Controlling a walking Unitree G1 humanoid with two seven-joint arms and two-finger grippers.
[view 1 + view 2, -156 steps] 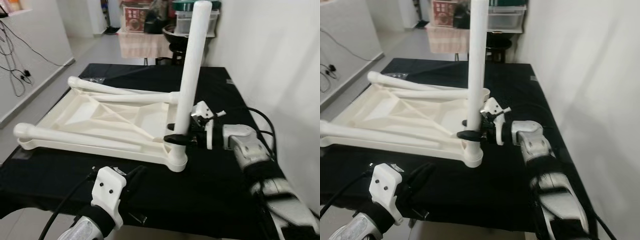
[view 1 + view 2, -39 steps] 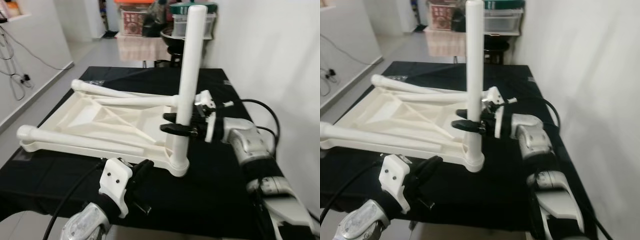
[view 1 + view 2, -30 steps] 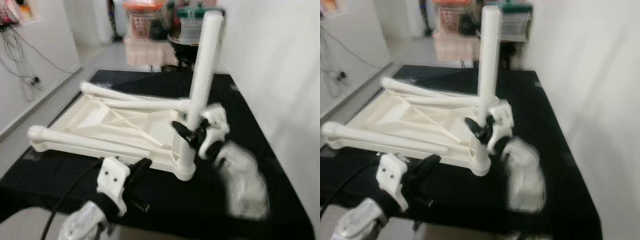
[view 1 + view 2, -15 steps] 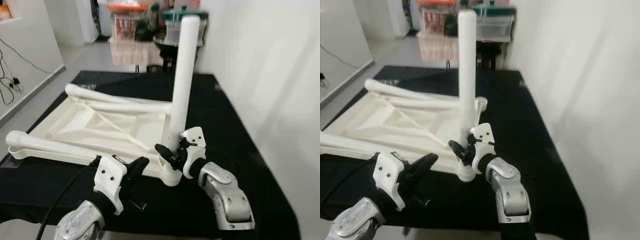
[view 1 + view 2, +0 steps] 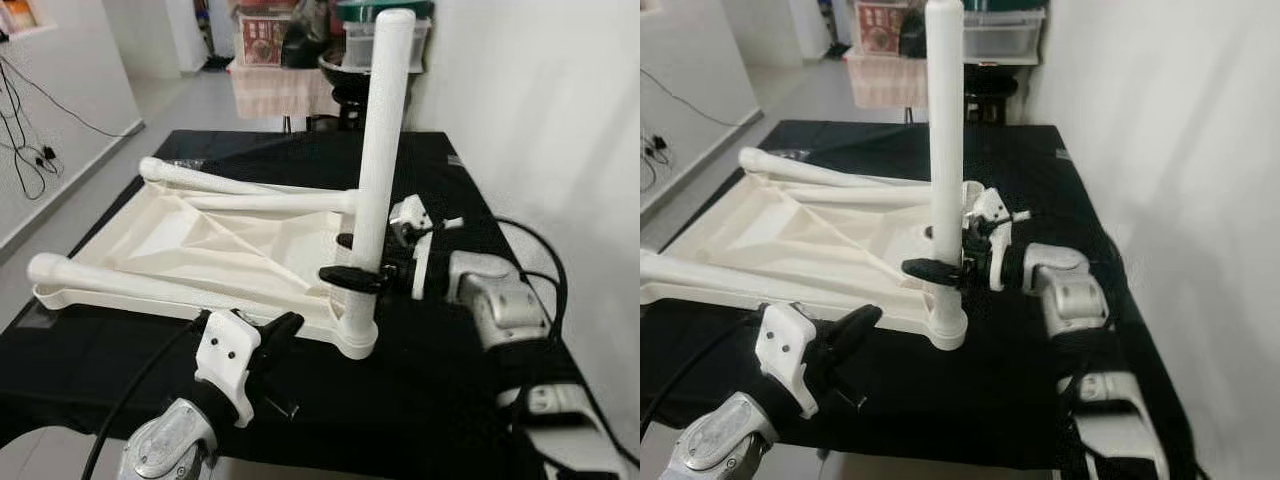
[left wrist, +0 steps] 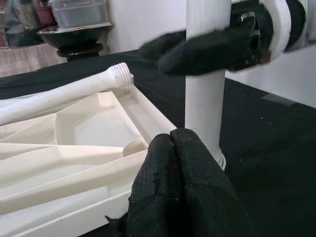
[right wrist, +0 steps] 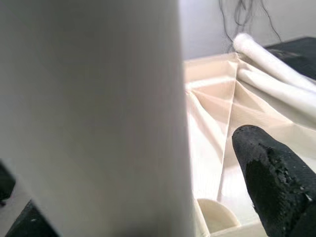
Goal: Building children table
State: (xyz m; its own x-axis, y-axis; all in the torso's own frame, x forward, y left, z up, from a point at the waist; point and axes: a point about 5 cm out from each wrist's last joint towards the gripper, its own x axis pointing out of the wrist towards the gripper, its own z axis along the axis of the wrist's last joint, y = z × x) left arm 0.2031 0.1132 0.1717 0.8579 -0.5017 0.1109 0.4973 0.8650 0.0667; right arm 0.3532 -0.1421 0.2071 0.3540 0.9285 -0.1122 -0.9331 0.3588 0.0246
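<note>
Black cloth covers the work table (image 5: 440, 160), whose right edge runs close along a white wall (image 5: 560, 120); to the left, bare grey floor (image 5: 110, 150) leaves open room, and storage boxes and a stool stand beyond the far edge. An upside-down white tabletop (image 5: 200, 250), ribbed underside up, lies on the left half of the cloth, its near rim just behind the table's front edge. Three loose white legs rest across it: one (image 5: 140, 282) along the near rim, two toward the far rim, with one threaded end visible in the left wrist view. A fourth, upright leg (image 5: 378, 150) stands in the near right corner socket (image 5: 355, 335) of the tabletop.

Right gripper (image 5: 352, 262) reaches in from the wall side over bare cloth, its two black fingers closed around the lower part of the upright leg, one finger (image 5: 350, 279) in front and one behind. Left gripper (image 5: 283, 327) hovers over the front edge of the table, just beside the socket; in the left wrist view its fingers (image 6: 182, 187) are pressed together, holding nothing.

Compared with half a second ago, the right arm is drawn back toward the wall with the forearm level and grips the leg slightly higher; the leg remains upright in the same socket, and the left gripper is in a similar place.
</note>
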